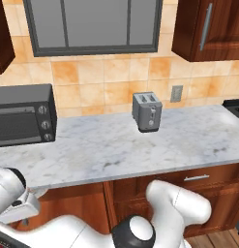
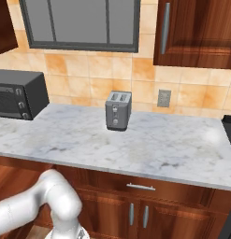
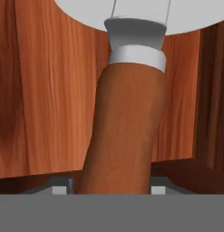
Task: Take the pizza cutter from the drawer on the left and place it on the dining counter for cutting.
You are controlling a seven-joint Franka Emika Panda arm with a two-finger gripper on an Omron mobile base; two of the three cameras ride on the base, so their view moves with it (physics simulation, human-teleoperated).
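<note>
Wood drawer (image 3: 45,90) interior behind | cutter (image 3: 124,136) handle runs between gripper (image 3: 109,190) tips, looks clenched on it though tips barely show | risk: wheel snags drawer edge on lift, or handle pivots and slips from a low grip

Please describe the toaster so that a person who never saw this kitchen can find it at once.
Look at the marble worktop under the orange tiled wall and the window. The toaster stands near its back edge, right of the black microwave. It is the small grey box with two slots on top, standing alone, far smaller than the microwave.
</note>
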